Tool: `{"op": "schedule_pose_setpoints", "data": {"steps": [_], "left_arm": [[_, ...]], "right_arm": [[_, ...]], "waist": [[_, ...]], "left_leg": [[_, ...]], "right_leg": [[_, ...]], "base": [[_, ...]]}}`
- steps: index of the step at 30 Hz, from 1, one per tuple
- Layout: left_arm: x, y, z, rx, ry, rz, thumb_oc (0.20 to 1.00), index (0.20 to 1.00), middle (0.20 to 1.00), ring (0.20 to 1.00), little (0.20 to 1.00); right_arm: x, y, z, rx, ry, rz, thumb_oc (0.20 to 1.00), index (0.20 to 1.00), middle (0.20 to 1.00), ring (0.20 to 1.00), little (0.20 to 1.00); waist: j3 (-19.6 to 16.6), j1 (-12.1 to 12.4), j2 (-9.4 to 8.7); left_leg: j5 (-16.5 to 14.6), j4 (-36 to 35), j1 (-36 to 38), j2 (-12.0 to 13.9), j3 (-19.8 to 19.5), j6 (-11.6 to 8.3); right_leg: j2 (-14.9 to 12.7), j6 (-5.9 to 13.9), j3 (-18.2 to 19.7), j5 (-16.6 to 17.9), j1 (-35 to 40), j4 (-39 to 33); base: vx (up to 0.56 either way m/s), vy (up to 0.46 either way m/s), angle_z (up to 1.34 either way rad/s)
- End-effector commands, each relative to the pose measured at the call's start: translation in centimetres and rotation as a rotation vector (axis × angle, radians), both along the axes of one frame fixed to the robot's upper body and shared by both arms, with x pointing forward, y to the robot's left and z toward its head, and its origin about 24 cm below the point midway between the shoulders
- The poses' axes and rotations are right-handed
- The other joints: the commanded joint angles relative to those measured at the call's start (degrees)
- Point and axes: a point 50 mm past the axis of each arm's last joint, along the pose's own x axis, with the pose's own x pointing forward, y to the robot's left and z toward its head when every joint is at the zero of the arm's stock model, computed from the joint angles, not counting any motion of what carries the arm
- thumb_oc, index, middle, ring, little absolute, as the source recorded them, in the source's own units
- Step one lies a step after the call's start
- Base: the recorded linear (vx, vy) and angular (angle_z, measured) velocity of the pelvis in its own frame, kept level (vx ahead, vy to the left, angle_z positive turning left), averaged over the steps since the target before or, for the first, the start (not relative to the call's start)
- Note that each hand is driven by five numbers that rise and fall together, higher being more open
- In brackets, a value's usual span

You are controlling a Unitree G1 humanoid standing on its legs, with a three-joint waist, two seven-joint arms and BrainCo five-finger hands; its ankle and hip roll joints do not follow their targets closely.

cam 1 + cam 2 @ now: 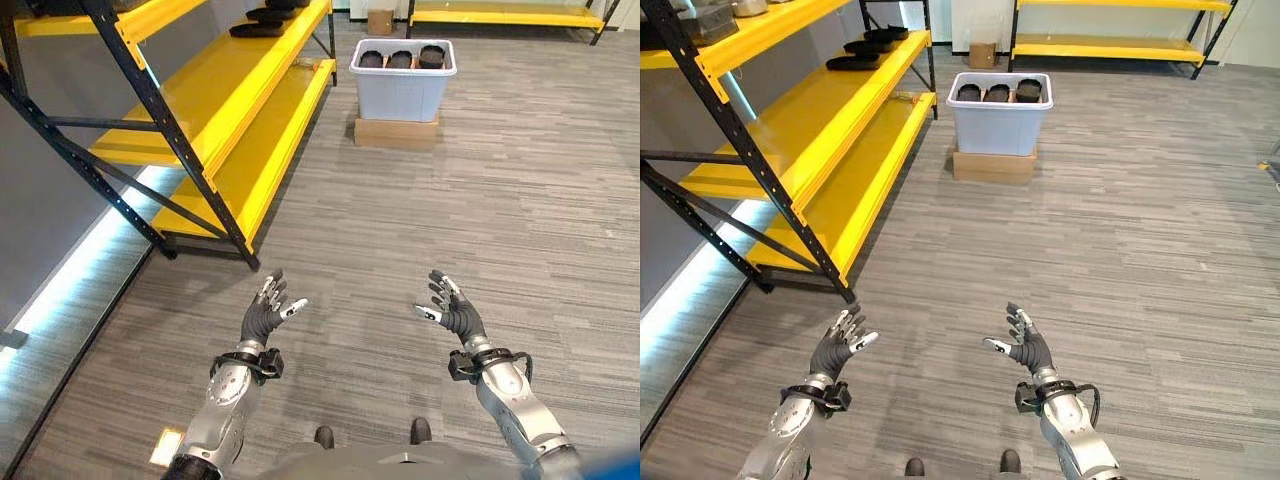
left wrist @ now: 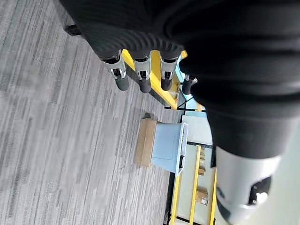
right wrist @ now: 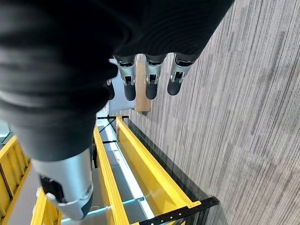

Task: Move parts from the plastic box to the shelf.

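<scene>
Left robot hand (image 1: 265, 318) and right robot hand (image 1: 455, 315) spread, empty, plastic box (image 1: 402, 92) far ahead, parts (image 1: 868, 47) on shelf (image 1: 790, 120)

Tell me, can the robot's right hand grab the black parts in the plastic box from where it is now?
Probably not yet. The right hand is open and empty, and the plastic box with the black parts sits far ahead across bare floor. Nothing blocks the way; the robot would likely have to walk closer first.
</scene>
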Motion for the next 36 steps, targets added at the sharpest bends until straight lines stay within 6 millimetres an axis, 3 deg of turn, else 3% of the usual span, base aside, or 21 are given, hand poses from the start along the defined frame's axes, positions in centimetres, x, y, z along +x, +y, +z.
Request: {"op": "schedule_pose_setpoints", "data": {"steps": [1, 2, 5, 6, 8, 12, 16, 17, 19, 20, 22, 23, 24, 25, 27, 29, 30, 32, 33, 34, 36], "left_arm": [[1.0, 1.3, 2.9, 0.077, -0.141, -0.026, 1.000, 1.000, 1.000, 1.000, 1.000], [1.1, 1.7, 3.0, 0.115, -0.148, -0.021, 1.000, 1.000, 1.000, 1.000, 1.000], [1.3, 1.8, 2.9, 0.136, -0.146, -0.025, 1.000, 1.000, 1.000, 1.000, 1.000], [1.3, 1.6, 2.9, 0.133, -0.147, -0.034, 1.000, 1.000, 1.000, 1.000, 1.000], [1.4, 1.5, 3.1, 0.131, -0.160, -0.037, 1.000, 1.000, 1.000, 1.000, 1.000], [1.4, 1.4, 3.1, 0.117, -0.163, -0.017, 1.000, 1.000, 1.000, 1.000, 1.000], [1.3, 0.9, 3.5, 0.078, -0.189, -0.011, 1.000, 1.000, 1.000, 1.000, 1.000], [1.5, 0.5, 3.5, 0.056, -0.193, -0.022, 1.000, 1.000, 1.000, 1.000, 1.000], [1.7, -0.3, 3.8, 0.039, -0.204, -0.060, 1.000, 1.000, 1.000, 1.000, 1.000], [1.9, -0.5, 4.0, 0.043, -0.214, -0.080, 1.000, 1.000, 1.000, 1.000, 1.000], [1.7, -0.5, 4.0, 0.038, -0.212, -0.082, 1.000, 1.000, 1.000, 1.000, 1.000], [1.7, -0.5, 4.0, 0.038, -0.212, -0.082, 1.000, 1.000, 1.000, 1.000, 1.000], [1.5, -0.3, 3.8, 0.039, -0.202, -0.078, 1.000, 1.000, 1.000, 1.000, 1.000], [1.5, -0.3, 3.8, 0.039, -0.202, -0.078, 1.000, 1.000, 1.000, 1.000, 1.000], [1.2, 0.0, 3.8, 0.051, -0.195, -0.075, 1.000, 1.000, 1.000, 1.000, 1.000], [1.1, 0.0, 3.6, 0.051, -0.188, -0.079, 1.000, 1.000, 1.000, 1.000, 1.000], [0.9, 0.0, 3.5, 0.045, -0.181, -0.075, 1.000, 1.000, 1.000, 1.000, 1.000], [0.4, 0.6, 3.3, 0.065, -0.175, -0.054, 1.000, 1.000, 1.000, 1.000, 1.000], [0.3, 0.6, 3.2, 0.073, -0.173, -0.059, 1.000, 1.000, 1.000, 1.000, 1.000], [0.2, 0.6, 3.1, 0.080, -0.173, -0.059, 1.000, 1.000, 1.000, 1.000, 1.000], [0.3, 0.7, 3.1, 0.086, -0.173, -0.058, 1.000, 1.000, 1.000, 1.000, 1.000]], "right_arm": [[1.0, 1.0, 2.3, 0.082, -0.132, 0.007, 1.000, 1.000, 1.000, 1.000, 1.000], [0.8, 1.2, 2.2, 0.084, -0.126, 0.015, 1.000, 1.000, 1.000, 1.000, 1.000], [0.8, 1.2, 2.2, 0.080, -0.129, 0.027, 1.000, 1.000, 1.000, 1.000, 1.000], [0.8, 1.1, 2.2, 0.076, -0.127, 0.027, 1.000, 1.000, 1.000, 1.000, 1.000], [1.1, 0.9, 2.3, 0.084, -0.127, 0.019, 1.000, 1.000, 1.000, 1.000, 1.000], [1.8, 1.1, 2.6, 0.072, -0.147, 0.029, 1.000, 1.000, 1.000, 1.000, 1.000], [1.7, 1.5, 2.7, 0.041, -0.149, 0.062, 1.000, 1.000, 1.000, 1.000, 1.000], [1.8, 1.6, 3.0, 0.055, -0.160, 0.072, 1.000, 1.000, 1.000, 1.000, 1.000], [1.9, 1.0, 3.6, 0.042, -0.193, 0.063, 1.000, 1.000, 1.000, 1.000, 1.000], [1.8, 0.8, 3.7, 0.039, -0.198, 0.065, 1.000, 1.000, 1.000, 1.000, 1.000], [1.7, 0.6, 3.7, 0.031, -0.197, 0.069, 1.000, 1.000, 1.000, 1.000, 1.000], [1.7, 0.6, 3.7, 0.031, -0.197, 0.068, 1.000, 1.000, 1.000, 1.000, 1.000], [1.5, 0.3, 3.7, 0.025, -0.193, 0.066, 1.000, 1.000, 1.000, 1.000, 1.000], [1.5, 0.3, 3.7, 0.025, -0.193, 0.066, 1.000, 1.000, 1.000, 1.000, 1.000], [1.3, -0.2, 3.7, 0.018, -0.193, 0.053, 1.000, 1.000, 1.000, 1.000, 1.000], [1.1, -0.5, 3.6, 0.010, -0.189, 0.037, 1.000, 1.000, 1.000, 1.000, 1.000], [1.2, -0.5, 3.5, 0.006, -0.186, 0.032, 1.000, 1.000, 1.000, 1.000, 1.000], [1.1, -0.6, 3.3, -0.007, -0.187, 0.021, 1.000, 1.000, 1.000, 1.000, 1.000], [1.0, -0.6, 3.1, -0.008, -0.178, 0.022, 1.000, 1.000, 1.000, 1.000, 1.000], [0.9, -0.5, 2.9, -0.025, -0.172, 0.026, 1.000, 1.000, 1.000, 1.000, 1.000], [0.8, -0.5, 2.6, -0.032, -0.160, 0.023, 1.000, 1.000, 1.000, 1.000, 1.000]], "waist": [[2.66, -0.18, -2.35], [3.98, -0.79, -1.48], [5.51, -1.75, -0.22], [5.83, -2.41, -0.26], [5.78, -3.11, -0.64], [5.50, -4.05, -1.14], [3.75, -4.42, -1.07], [2.33, -4.71, -0.78], [0.84, -5.66, 0.48], [0.71, -6.18, 0.62], [0.57, -6.06, 0.62], [0.54, -6.09, 0.65], [0.75, -5.50, 0.28], [0.75, -5.50, 0.28], [2.62, -3.69, -2.33], [4.24, -2.42, -3.27], [4.64, -1.97, -4.18], [5.05, 0.31, -4.43], [4.98, 0.81, -4.38], [4.93, 1.46, -3.52], [5.01, 2.02, -3.09]], "left_leg": [[-5.93, 8.76, -2.97, -2.16, -3.44, 2.12], [-6.32, 9.09, -2.16, -3.07, -3.71, 3.31], [-7.12, 8.79, -0.39, -2.97, -3.34, 3.80], [-7.86, 8.39, 1.17, -3.33, -3.52, 3.78], [-8.84, 7.49, 3.30, -4.29, -3.72, 3.80], [-11.82, 5.64, 8.60, -4.23, -4.25, 2.72], [-13.15, 5.27, 12.28, -2.14, -4.49, 1.20], [-12.69, 6.32, 12.79, -0.09, -5.03, 0.46], [-10.00, 7.96, 12.95, 3.28, -5.50, -1.46], [-6.83, 10.93, 12.46, 4.45, -5.73, -2.64], [-2.58, 15.33, 11.06, 5.04, -5.67, -3.87], [-2.64, 15.47, 10.97, 5.08, -5.71, -3.91], [4.09, 25.26, 7.54, 5.36, -5.54, -4.93], [4.09, 25.26, 7.54, 5.36, -5.54, -4.93], [10.48, 41.65, -0.53, 2.23, -7.19, -5.10], [5.11, 43.22, -6.65, 0.66, -5.82, -3.32], [3.81, 42.30, -10.31, -0.55, -4.94, -2.73], [0.66, 24.85, -16.66, 0.38, -2.67, -1.86], [1.62, 20.09, -17.57, 0.58, -2.96, -2.09], [6.34, 12.14, -17.95, 1.58, -4.12, -3.18], [9.43, 7.31, -17.93, 2.84, -5.38, -3.81]], "right_leg": [[-5.91, 2.98, 1.79, 8.09, -2.72, 17.19], [-6.42, 2.45, 3.18, 12.39, -7.05, 25.90], [-4.77, 1.78, 2.13, 9.37, -12.24, 31.27], [-2.23, 1.27, 1.56, 6.46, -13.93, 29.54], [0.00, 1.16, 0.27, 5.33, -16.11, 23.43], [0.78, 1.97, -3.12, 7.43, -17.16, 7.58], [3.89, 1.40, -1.61, 9.11, -16.00, 3.86], [6.64, 0.09, -1.22, 7.76, -15.94, 5.51], [8.61, -1.64, -2.49, 3.96, -16.77, 10.37], [10.16, -2.61, -2.20, 1.92, -16.18, 11.88], [11.27, -3.89, -1.91, 0.58, -14.25, 11.22], [11.30, -3.92, -1.95, 0.59, -14.25, 11.17], [12.82, -5.56, -1.10, -0.88, -10.83, 9.67], [12.82, -5.56, -1.10, -0.88, -10.83, 9.67], [12.74, -7.73, 1.10, -1.33, -5.41, 6.37], [12.10, -7.71, 2.29, -1.53, -1.82, 4.26], [11.25, -7.43, 2.83, -1.11, -0.64, 3.41], [10.84, -5.77, 4.66, -3.26, 3.45, 1.90], [10.97, -5.69, 4.97, -3.91, 4.77, 1.69], [12.04, -5.53, 5.32, -5.09, 6.48, 1.55], [12.34, -5.39, 6.08, -6.35, 8.71, 1.85]], "base": [[0.02, 0.389, 0.56], [0.02, 0.343, 0.35], [0.08, 0.194, 0.16], [0.18, 0.092, -0.16], [0.22, 0.018, -0.34], [0.31, -0.079, 0.02], [0.40, -0.147, 0.14], [0.69, -0.278, 0.13], [0.64, -0.267, 0.29], [0.40, -0.170, 0.34], [0.29, -0.125, 0.09], [0.31, -0.155, -0.13], [0.21, -0.110, -0.16], [0.28, -0.172, 0.00], [0.29, -0.187, -0.05], [0.27, -0.111, -0.12], [0.33, 0.004, -0.16], [0.46, 0.116, -0.18], [0.45, 0.140, -0.22], [0.39, 0.111, -0.59], [0.34, 0.110, -0.73]]}}
